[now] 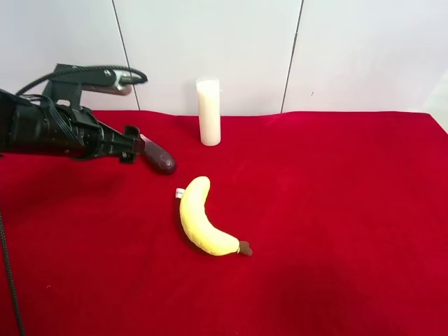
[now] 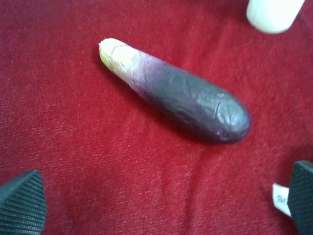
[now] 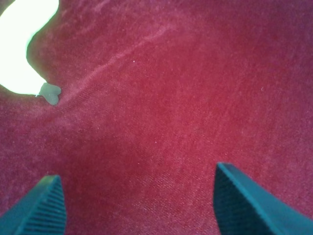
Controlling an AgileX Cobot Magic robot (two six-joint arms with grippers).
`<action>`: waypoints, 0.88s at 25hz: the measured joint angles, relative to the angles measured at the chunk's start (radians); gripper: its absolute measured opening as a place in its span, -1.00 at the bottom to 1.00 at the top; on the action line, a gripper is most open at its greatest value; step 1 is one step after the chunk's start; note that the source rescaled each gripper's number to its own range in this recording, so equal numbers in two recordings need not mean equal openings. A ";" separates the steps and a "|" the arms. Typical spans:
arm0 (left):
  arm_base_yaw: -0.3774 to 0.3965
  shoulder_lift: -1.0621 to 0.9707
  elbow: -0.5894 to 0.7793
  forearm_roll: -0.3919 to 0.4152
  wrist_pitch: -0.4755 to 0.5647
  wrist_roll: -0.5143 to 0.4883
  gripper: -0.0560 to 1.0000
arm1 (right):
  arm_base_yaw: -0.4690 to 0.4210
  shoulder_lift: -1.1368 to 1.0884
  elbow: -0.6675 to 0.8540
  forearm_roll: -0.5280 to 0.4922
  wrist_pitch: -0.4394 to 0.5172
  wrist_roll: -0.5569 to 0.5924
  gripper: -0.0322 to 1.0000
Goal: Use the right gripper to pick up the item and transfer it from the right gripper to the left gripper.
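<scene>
Left gripper: the left gripper (image 1: pixel 140 149) is on the black arm reaching in from the exterior high view's left. It hangs over the far-left part of the red cloth (image 1: pixel 336 210), and its fingers (image 2: pixel 22 200) are spread wide and released, gripping nothing.
Item: the eggplant (image 2: pixel 186 98) lies flat on the cloth, just ahead of the left gripper's tips and touching neither finger. Its yellow-green end points back toward the arm and its dark rounded end toward the cloth's middle.
Banana: the plush banana (image 1: pixel 199 224) lies nearer the front edge than the eggplant, a little left of the cloth's centre. Its brown stem (image 1: pixel 245 248) points right, and a white tag (image 2: pixel 281 205) is at its other end.
Candle: the white candle (image 1: pixel 208 112) stands upright close to the far edge, apart from the eggplant.
Right gripper: the right gripper (image 3: pixel 146 205) appears only in its own wrist view. Its fingers are parted over bare cloth with nothing between them, and the banana's stem end is ahead of it.
</scene>
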 joint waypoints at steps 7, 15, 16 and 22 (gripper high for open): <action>0.000 -0.148 0.071 -0.011 -0.022 0.123 1.00 | 0.000 0.000 0.000 0.000 0.000 0.000 -0.29; 0.000 -0.189 0.076 -0.013 -0.038 0.145 1.00 | 0.000 0.000 0.000 0.000 0.000 0.000 -0.29; 0.000 -0.189 0.076 -0.013 -0.040 0.145 1.00 | 0.000 0.000 0.000 0.000 0.000 0.000 -0.29; -0.016 -0.189 0.076 -0.013 -0.032 0.114 1.00 | 0.000 0.000 0.000 0.000 0.000 0.000 -0.29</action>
